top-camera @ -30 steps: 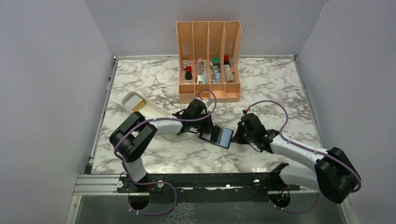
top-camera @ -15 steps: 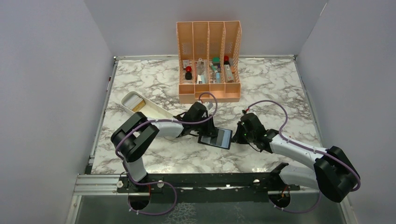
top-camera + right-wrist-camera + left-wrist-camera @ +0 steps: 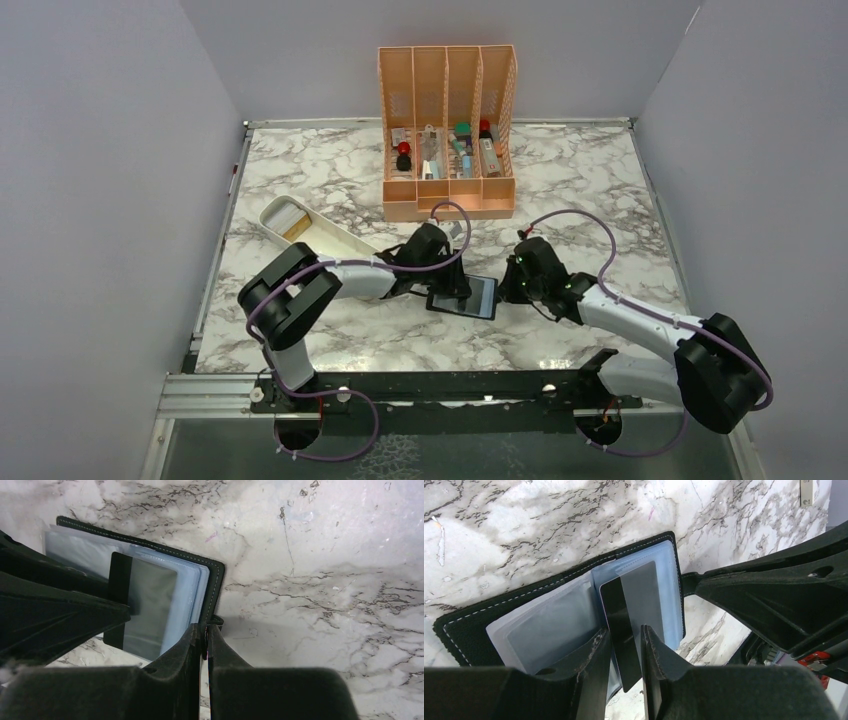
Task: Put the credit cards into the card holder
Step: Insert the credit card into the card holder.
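1. The card holder (image 3: 478, 297) lay open on the marble table (image 3: 600, 180), between the two grippers, its bluish pockets facing up.
2. The left gripper (image 3: 455, 289) was opening around a dark credit card (image 3: 624, 615), one finger at each long edge.
3. The far end of that card sat inside a translucent pocket of the card holder (image 3: 549, 630), where it looked grey through the plastic. The near end, bare and black, stayed outside between the fingers (image 3: 596, 655).
4. The right gripper (image 3: 507, 290) was pinched closed on the card holder's outer edge (image 3: 216, 580), at the small clasp tab (image 3: 215, 620).
5. In the left wrist view, the left gripper's own fingers hid the near edge of the pockets, and the right gripper filled the right side, just beside the holder.
6. In the right wrist view, the left gripper covered the left part of the open holder.
7. A white tray (image 3: 335, 240) lay to the left behind the left arm, well apart from the holder, with a tan card (image 3: 295, 230) inside it.
8. An orange organiser (image 3: 447, 200) stood upright farther back, with small items in its slots.
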Action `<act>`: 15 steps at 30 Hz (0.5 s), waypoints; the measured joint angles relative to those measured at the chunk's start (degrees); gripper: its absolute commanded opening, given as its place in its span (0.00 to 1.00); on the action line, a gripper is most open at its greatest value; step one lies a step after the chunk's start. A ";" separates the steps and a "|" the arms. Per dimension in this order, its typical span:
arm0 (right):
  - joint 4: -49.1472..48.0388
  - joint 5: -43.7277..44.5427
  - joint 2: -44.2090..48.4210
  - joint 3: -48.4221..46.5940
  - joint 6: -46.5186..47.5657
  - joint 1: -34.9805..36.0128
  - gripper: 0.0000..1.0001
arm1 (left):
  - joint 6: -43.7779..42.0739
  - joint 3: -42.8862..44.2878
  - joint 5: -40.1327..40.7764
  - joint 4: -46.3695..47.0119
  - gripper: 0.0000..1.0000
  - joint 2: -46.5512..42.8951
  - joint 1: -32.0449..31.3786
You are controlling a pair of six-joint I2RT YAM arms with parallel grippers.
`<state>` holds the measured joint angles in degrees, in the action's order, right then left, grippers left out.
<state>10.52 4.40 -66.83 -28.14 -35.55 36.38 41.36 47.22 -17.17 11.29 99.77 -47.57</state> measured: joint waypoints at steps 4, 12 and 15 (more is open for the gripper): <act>0.39 1.20 0.00 -0.98 0.07 0.00 0.01 | 0.00 -0.15 0.22 -0.66 0.36 -0.79 -0.22; 1.25 2.38 -0.26 -1.92 0.50 0.00 0.01 | 0.02 -0.44 0.96 -0.83 0.41 -3.91 -0.46; 1.22 2.38 -0.26 -1.92 0.50 0.00 0.01 | 0.07 -0.44 1.18 -0.94 0.41 -3.93 -0.48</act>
<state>11.75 6.79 -67.09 -30.06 -35.05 36.38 41.43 46.78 -15.99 10.35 95.83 -48.05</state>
